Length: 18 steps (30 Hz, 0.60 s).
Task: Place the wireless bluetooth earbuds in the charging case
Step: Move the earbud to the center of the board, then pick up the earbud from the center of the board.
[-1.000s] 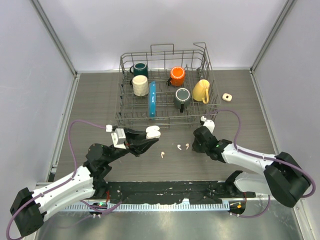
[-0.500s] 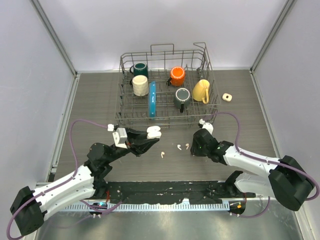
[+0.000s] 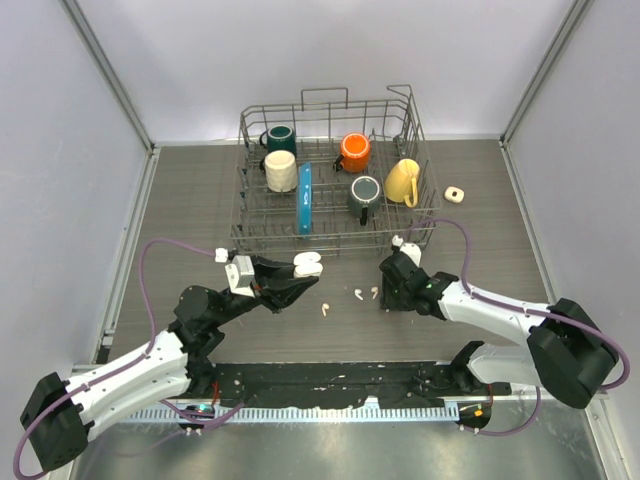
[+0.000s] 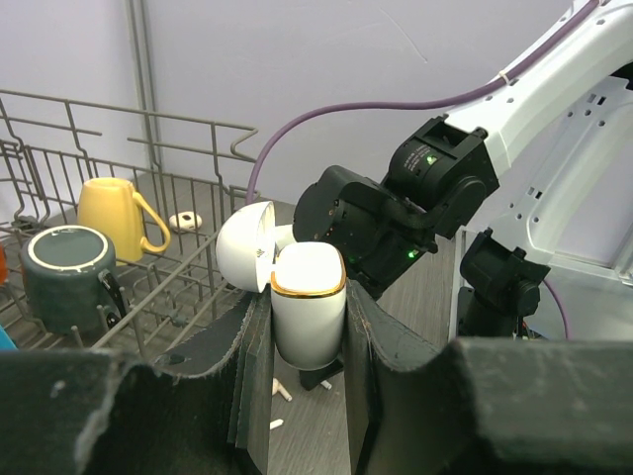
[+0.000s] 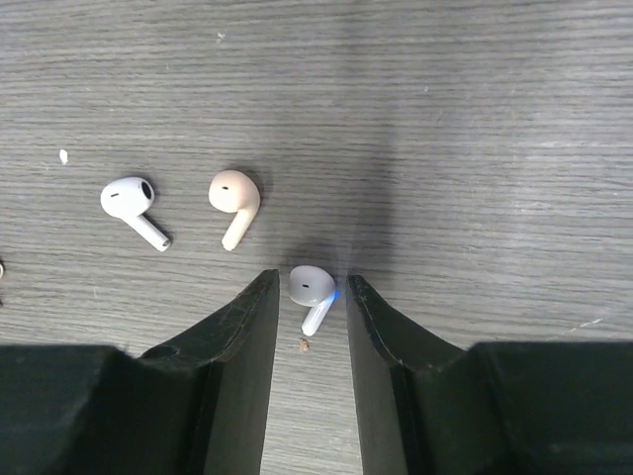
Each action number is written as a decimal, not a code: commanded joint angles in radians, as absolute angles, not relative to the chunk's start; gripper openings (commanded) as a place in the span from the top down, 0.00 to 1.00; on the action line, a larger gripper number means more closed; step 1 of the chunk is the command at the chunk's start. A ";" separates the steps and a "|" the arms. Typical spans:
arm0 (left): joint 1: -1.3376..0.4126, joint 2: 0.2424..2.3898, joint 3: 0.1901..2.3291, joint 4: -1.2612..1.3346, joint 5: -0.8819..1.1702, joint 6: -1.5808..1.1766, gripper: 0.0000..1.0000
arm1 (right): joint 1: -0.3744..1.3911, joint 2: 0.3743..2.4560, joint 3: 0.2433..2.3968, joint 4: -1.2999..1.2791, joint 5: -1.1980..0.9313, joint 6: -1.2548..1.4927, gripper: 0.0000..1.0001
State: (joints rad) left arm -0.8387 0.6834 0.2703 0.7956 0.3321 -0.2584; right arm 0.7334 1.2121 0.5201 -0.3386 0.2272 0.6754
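Left claw (image 4: 307,322) grips the white plastic charging case (image 4: 308,287); the open right claw (image 5: 312,281), pinching off-centre, could flick the tiny white earbud (image 5: 308,287) toward the desk's front edge.

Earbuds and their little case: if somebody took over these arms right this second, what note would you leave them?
Left gripper: shut on the charging case, which is held upright with its lid open.
Right gripper: open and low over the table, with a finger either side of a white earbud, not gripping it.
Another white earbud and a beige earbud lie loose nearby.
Done: case in hand and opened.
Left: grasp each earbud and seat it in the case. The inside of the case is not visible.
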 commanded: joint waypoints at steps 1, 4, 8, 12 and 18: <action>-0.842 0.672 0.267 0.836 0.321 -0.259 1.00 | 0.741 1.229 0.555 -0.420 0.245 0.658 0.62; -0.844 0.667 0.267 0.831 0.319 -0.259 1.00 | 0.741 1.256 0.571 -0.437 0.250 0.660 0.64; -0.844 0.661 0.265 0.827 0.314 -0.258 1.00 | 0.741 1.278 0.575 -0.426 0.244 0.661 0.64; -0.844 0.660 0.265 0.822 0.314 -0.258 1.00 | 0.739 1.292 0.580 -0.414 0.248 0.664 0.64; -0.844 0.652 0.262 0.819 0.314 -0.258 1.00 | 0.741 1.312 0.587 -0.407 0.249 0.666 0.65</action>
State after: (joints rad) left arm -0.8387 0.6678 0.2646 0.7921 0.3298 -0.2584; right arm 0.7341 1.2778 0.5797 -0.3981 0.2382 0.6682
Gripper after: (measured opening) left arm 0.317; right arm 0.355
